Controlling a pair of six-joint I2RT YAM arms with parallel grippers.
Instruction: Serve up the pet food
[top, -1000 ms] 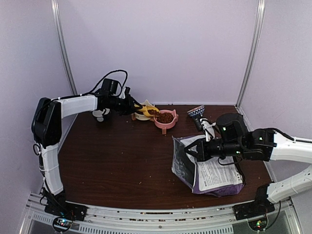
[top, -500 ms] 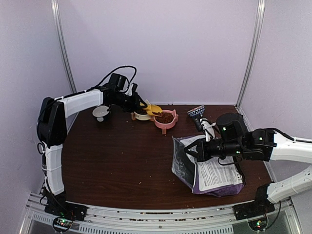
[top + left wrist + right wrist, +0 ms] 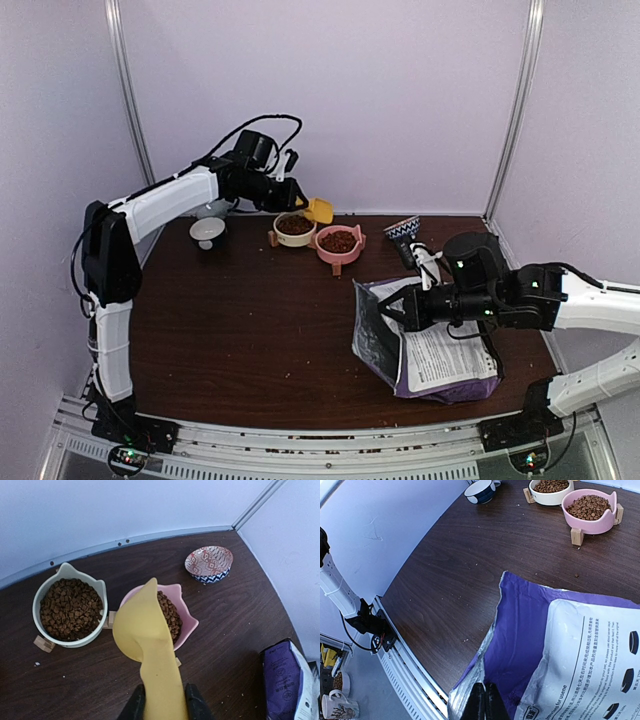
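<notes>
clamps yellow scoop (image 3: 144, 632) tight in left end effector (image 3: 161, 704), lifted up off the far bowls since a sec ago | leaves kibble (image 3: 67, 607) sitting in cream bowl (image 3: 101, 591) + pink bowl (image 3: 191, 625) | pinches purple bag (image 3: 517, 625) edge with right end effector (image 3: 484, 700), near right | looks basically served

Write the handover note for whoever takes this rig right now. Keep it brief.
Left end effector: shut on the yellow scoop, held in the air near the pink bowl.
Right end effector: shut on the open edge of the purple bag, lying at the table's right.
Done: kibble is in the cream bowl and the pink bowl.
Left: patterned bowl holds no kibble; probably serve it if wanted, then put the scoop down and release the bag.
</notes>
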